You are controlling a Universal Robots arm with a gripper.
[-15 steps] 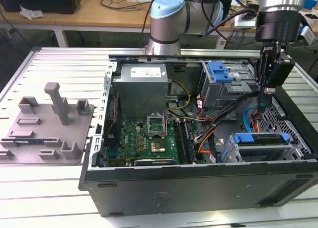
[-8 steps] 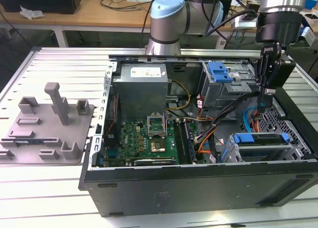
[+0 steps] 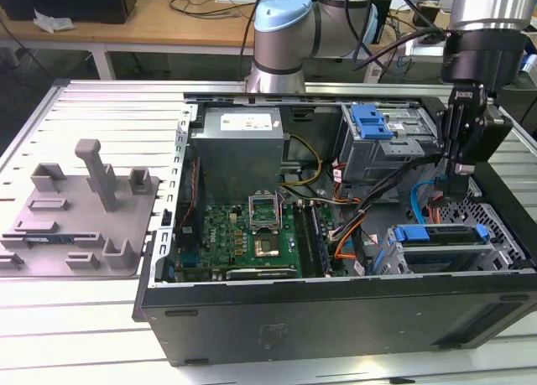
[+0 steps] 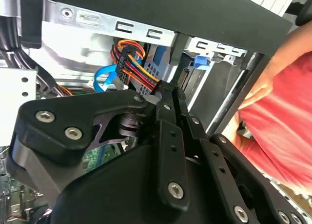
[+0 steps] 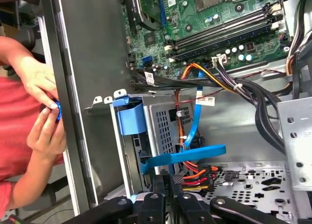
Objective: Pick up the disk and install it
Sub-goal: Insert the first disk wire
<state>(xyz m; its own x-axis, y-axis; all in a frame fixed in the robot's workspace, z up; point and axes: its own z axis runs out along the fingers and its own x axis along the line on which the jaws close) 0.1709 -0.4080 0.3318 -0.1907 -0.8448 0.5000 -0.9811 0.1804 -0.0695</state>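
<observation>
The disk (image 3: 442,252), silver with a blue carrier bracket along its top, lies in the lower bay at the exterior view's right end of the open computer case. My gripper (image 3: 457,186) hangs just above the disk's far edge, fingers pointing down and closed on something. In the first wrist view the gripper (image 5: 168,179) is beside the flat blue cable (image 5: 187,155), next to a plug with red, yellow and orange wires (image 5: 195,175). In the second wrist view the gripper (image 4: 169,90) is beside that same wire bundle (image 4: 129,58).
A blue latch piece (image 3: 372,121) sits on the upper drive cage. The motherboard (image 3: 252,234) and grey power-supply box (image 3: 239,146) fill the case's other end. A grey fixture (image 3: 80,209) lies on the table. A person's hands (image 5: 41,112) hold a small blue part outside the case wall.
</observation>
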